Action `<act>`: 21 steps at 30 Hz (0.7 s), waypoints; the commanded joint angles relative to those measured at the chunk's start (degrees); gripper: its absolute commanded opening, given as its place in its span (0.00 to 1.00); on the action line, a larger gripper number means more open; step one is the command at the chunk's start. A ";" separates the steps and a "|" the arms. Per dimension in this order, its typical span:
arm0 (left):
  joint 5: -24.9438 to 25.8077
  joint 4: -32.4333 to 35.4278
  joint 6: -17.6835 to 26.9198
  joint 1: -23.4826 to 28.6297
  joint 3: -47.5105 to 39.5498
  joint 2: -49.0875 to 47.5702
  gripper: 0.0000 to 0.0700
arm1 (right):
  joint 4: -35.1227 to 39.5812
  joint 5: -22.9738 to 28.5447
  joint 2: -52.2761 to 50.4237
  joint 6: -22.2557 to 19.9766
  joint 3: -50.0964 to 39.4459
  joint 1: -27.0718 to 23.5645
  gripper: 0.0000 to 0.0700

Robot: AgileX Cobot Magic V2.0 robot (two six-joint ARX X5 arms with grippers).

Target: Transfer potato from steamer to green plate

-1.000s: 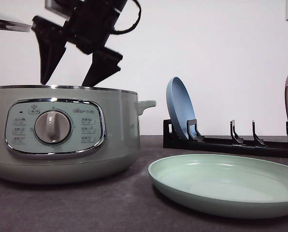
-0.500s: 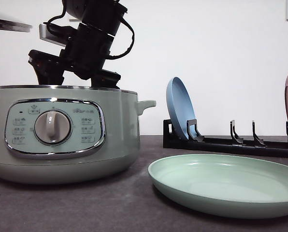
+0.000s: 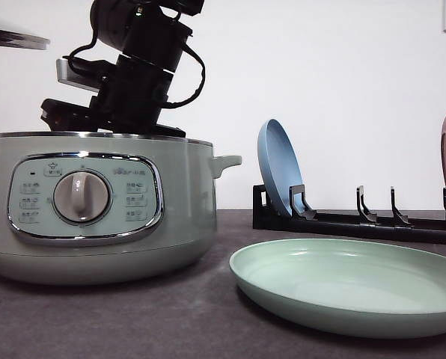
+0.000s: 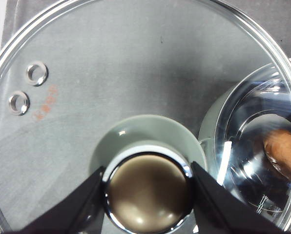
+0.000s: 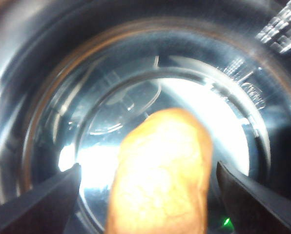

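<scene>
Potato (image 5: 160,175) lies on the steamer's (image 3: 96,209) shiny floor, squarely between the wide-spread fingers of the right claw (image 5: 148,195), its long axis running away from the wrist, across the gap. Left of the steamer, the left claw (image 4: 148,195) grips the lid (image 4: 87,97) by its knob; right of the steamer, the green plate (image 3: 350,288) waits on the bench.

Glossy sage-green shell on the steamer (image 3: 185,202), chrome trim around its panel, mirror-bright metal inside. Clear glass lid (image 4: 135,63). Glossy mint glaze on the green plate (image 3: 358,288). Smooth orange-brown potato (image 5: 160,175). Dull black rack (image 3: 358,221).
</scene>
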 commanded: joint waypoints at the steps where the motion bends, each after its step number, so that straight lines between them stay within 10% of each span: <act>1: 0.04 1.79 0.28 0.13 1.86 -0.13 0.00 | 0.16 0.13 1.44 -0.40 1.53 0.65 0.77; 5: 0.04 1.79 0.28 0.13 1.86 -0.13 0.00 | -0.30 0.31 1.44 -0.42 1.53 0.63 0.55; 21: 0.06 1.85 0.28 0.13 1.86 -0.13 0.00 | -2.16 0.24 0.17 -0.38 1.69 0.16 0.24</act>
